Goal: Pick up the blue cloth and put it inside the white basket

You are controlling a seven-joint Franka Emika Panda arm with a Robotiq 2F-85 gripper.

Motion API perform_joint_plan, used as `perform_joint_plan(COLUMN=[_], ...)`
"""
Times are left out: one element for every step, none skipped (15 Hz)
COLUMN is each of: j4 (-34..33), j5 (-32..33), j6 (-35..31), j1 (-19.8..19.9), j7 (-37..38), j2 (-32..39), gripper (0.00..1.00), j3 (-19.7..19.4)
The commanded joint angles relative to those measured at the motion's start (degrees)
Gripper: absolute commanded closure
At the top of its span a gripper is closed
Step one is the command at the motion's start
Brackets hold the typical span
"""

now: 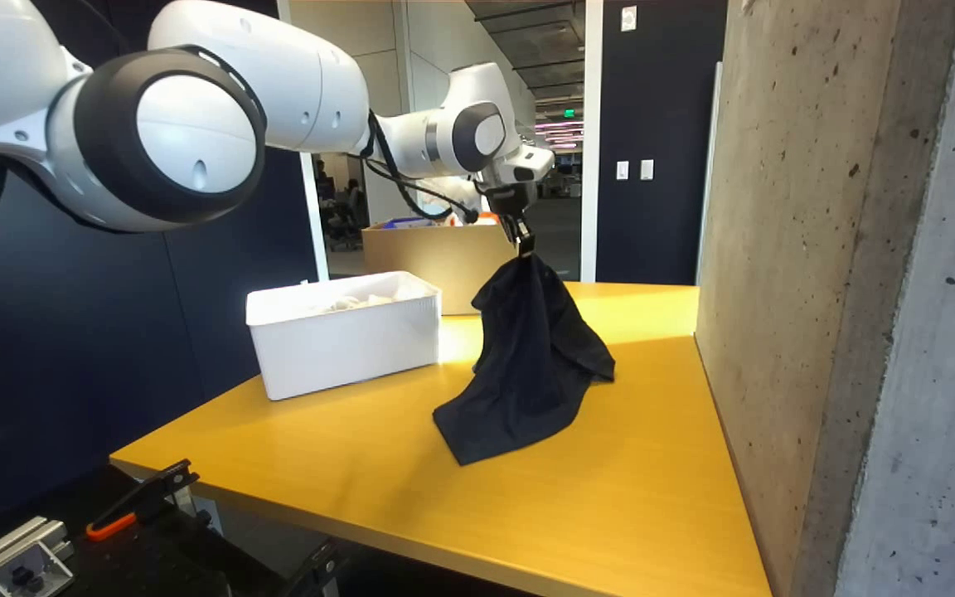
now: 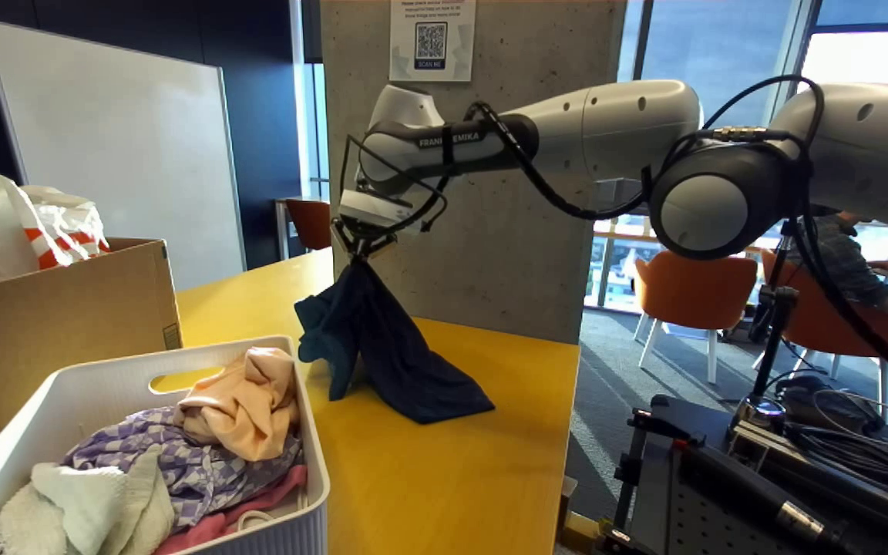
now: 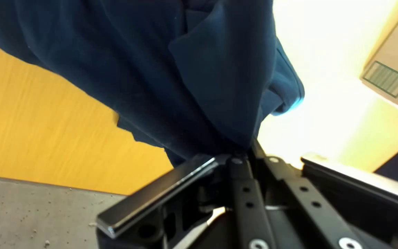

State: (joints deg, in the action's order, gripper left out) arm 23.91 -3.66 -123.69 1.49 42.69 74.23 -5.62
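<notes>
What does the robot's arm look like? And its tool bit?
The arm is smooth, rounded and mostly white, with round black-and-white joints. Black cables loop along it. Pale lettering includes "EMIKA", beside a black band. The tool is mostly black and angular, with shiny edges.

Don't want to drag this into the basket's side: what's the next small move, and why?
Probably raise the gripper straight up: it is closed on the blue cloth, whose lower end appears to rest on the table, below the top of the white basket.
</notes>
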Motion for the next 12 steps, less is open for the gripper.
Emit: perform_joint_plan(j4=[1.18, 1.21, 1.24, 1.22, 1.22, 1.29, 1.37, 1.42, 1.62, 1.81, 2.08, 2.39], j5=[1.74, 1.79, 1.68, 1.64, 1.6, 1.38, 1.32, 1.45, 1.39, 1.46, 1.55, 1.63], j6=[-1.95, -2.12, -2.46, -3.24, -3.8, -4.28, -4.7, -5.08, -5.25, -5.45, -5.68, -5.89], j1=[-1.26, -1.57, -1.75, -1.99, -2.11, -2.22, -2.26, -2.36, -2.37, -2.35, -2.29, -2.22], j7=[1.73, 1.73, 1.45, 1.33, 0.98, 0.7, 0.85, 1.28, 1.56, 1.96, 2.73, 3.14], j2=[-3.84, -4.61, -5.27, -5.68, -6.03, -6.31, -6.4, -6.4, -6.36, -6.18, -5.83, -5.45], gripper=[0.99, 0.99, 0.99, 0.99, 0.99, 0.99, 0.99, 0.99, 0.99, 0.99, 0.99, 0.99], j3=[-0.42, -0.35, -0.11, -0.02, 0.08, 0.34, 0.35, 0.13, 0.13, -0.03, -0.28, -0.43])
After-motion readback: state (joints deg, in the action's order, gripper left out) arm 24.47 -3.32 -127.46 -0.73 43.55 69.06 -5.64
